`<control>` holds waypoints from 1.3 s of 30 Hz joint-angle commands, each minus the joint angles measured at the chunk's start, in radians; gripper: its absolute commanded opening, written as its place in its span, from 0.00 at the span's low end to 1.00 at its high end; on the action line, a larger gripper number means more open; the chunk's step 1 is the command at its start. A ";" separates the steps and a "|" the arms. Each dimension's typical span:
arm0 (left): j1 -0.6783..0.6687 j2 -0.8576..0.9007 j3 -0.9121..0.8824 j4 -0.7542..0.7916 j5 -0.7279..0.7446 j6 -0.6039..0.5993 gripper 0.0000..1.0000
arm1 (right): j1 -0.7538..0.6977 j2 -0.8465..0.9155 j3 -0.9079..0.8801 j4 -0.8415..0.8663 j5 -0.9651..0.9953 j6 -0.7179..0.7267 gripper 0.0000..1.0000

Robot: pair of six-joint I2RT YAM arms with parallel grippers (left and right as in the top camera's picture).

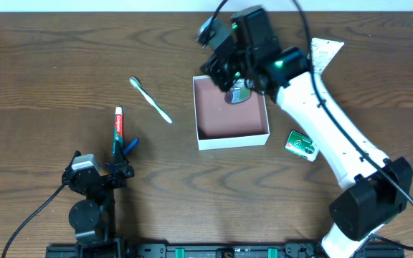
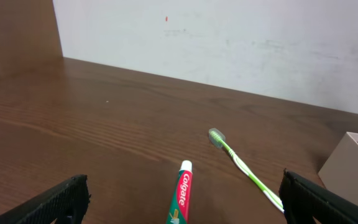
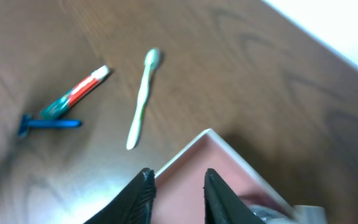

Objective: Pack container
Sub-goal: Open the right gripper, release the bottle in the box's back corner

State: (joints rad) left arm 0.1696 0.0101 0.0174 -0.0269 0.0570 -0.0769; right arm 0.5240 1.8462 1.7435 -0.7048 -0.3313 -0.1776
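Observation:
The container (image 1: 233, 136) is a square white-walled box with a reddish-brown inside, at the table's middle. A round silvery-green item (image 1: 239, 94) lies in its far right corner. My right gripper (image 1: 224, 72) hovers over the container's far left edge. In the right wrist view it (image 3: 178, 180) is open and empty above the box's corner (image 3: 211, 149). My left gripper (image 1: 110, 170) rests at the front left. It (image 2: 185, 186) is wide open, with the toothpaste tube (image 2: 182, 196) lying on the table beyond its fingers.
A green toothbrush (image 1: 150, 99), the red-green toothpaste tube (image 1: 118, 129) and a blue razor (image 1: 130, 147) lie left of the container. A green packet (image 1: 301, 143) lies to its right. A white packet (image 1: 326, 54) lies at the far right.

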 commanded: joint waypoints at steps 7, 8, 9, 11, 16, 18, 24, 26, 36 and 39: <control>0.006 -0.006 -0.013 -0.040 0.011 0.013 0.98 | 0.019 0.074 -0.047 -0.002 0.060 0.051 0.19; 0.006 -0.006 -0.013 -0.040 0.011 0.013 0.98 | 0.019 0.085 -0.048 -0.002 0.073 0.056 0.19; 0.006 -0.006 -0.013 -0.040 0.011 0.013 0.98 | 0.019 0.100 -0.048 -0.002 0.085 0.062 0.18; 0.006 -0.006 -0.013 -0.040 0.011 0.013 0.98 | 0.019 0.130 -0.048 0.001 0.097 0.065 0.18; 0.006 -0.006 -0.013 -0.040 0.011 0.013 0.98 | 0.016 0.192 -0.048 0.019 0.136 0.065 0.17; 0.006 -0.006 -0.013 -0.040 0.011 0.013 0.98 | 0.015 0.202 -0.048 0.020 0.158 0.065 0.17; 0.006 -0.006 -0.013 -0.040 0.011 0.013 0.98 | 0.012 0.210 -0.048 0.020 0.256 0.064 0.15; 0.006 -0.006 -0.013 -0.040 0.011 0.013 0.98 | 0.012 0.211 -0.048 0.018 0.293 0.064 0.15; 0.006 -0.006 -0.013 -0.040 0.011 0.013 0.98 | 0.012 0.213 -0.048 0.012 0.414 0.049 0.15; 0.006 -0.006 -0.013 -0.040 0.011 0.013 0.98 | 0.012 0.213 -0.048 0.012 0.447 0.049 0.14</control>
State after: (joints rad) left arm 0.1696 0.0101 0.0174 -0.0265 0.0570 -0.0769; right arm 0.5423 2.0598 1.7000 -0.6914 0.0578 -0.1276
